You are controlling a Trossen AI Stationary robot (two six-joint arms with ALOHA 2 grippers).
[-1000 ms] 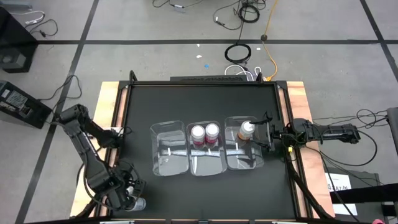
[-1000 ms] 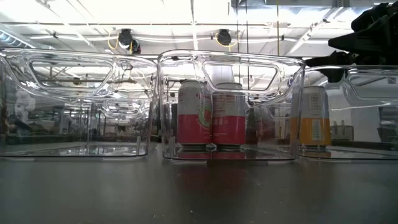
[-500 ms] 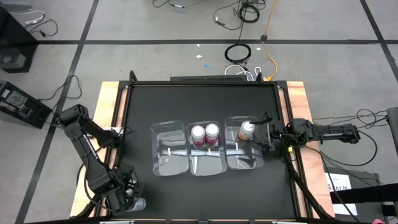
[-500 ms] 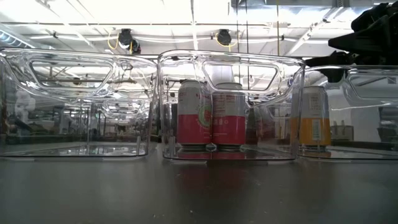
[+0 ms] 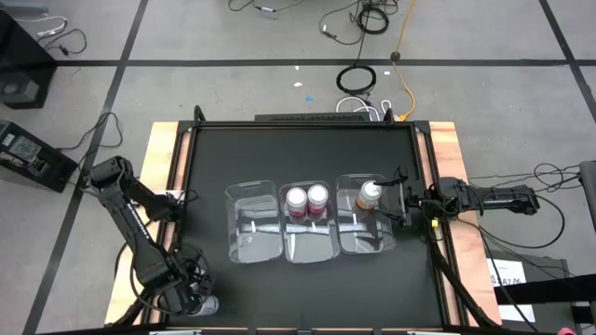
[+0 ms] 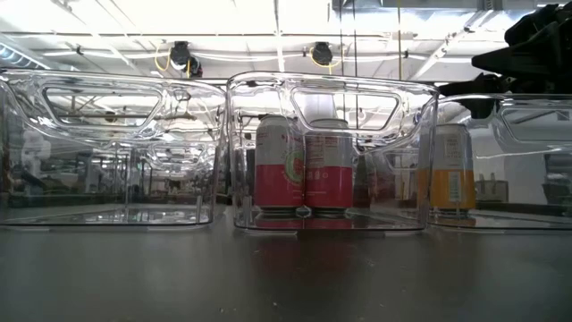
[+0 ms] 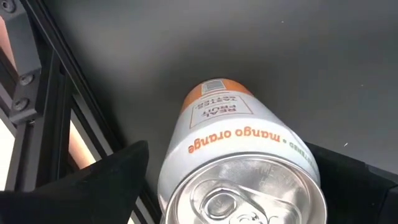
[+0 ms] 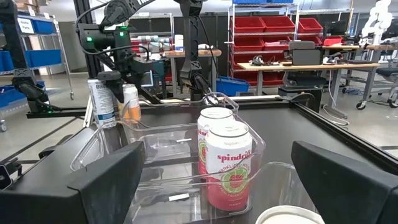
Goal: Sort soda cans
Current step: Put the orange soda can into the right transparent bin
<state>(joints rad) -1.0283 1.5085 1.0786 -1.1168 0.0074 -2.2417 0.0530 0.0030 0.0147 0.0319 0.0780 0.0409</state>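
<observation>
My left end effector [image 5: 191, 300] sits low at the near-left corner of the black worktop [image 5: 298, 158], fingers spread wide on either side of a white-and-orange aluminium can labelled mango orange [image 7: 239, 162]; the can stands upright on the worktop close to the black edge rail [image 7: 43, 118], and both dark fingers [image 7: 99, 186] flank its silver top without visibly pressing the wall, so nothing is grasped. Three clear rectangular plastic bins stand in a row mid-worktop. The left bin [image 5: 251, 233] holds no can that I can see. The middle bin [image 5: 309, 244] holds two red-pink cans with silver-white tops [image 5: 306, 198], side by side and touching at the far end; the low view shows them upright behind the clear wall [image 6: 304, 163]. The right bin [image 5: 365, 237] holds one orange-bodied can [image 5: 370, 194] at its far end, upright, seen as a yellow-orange label in the low view [image 6: 450, 170]. My right end effector [image 5: 399, 203] hovers at the right bin's outer rim, released and wide, empty; its wrist view looks across the bins toward the red-pink pair [image 8: 225, 163].
</observation>
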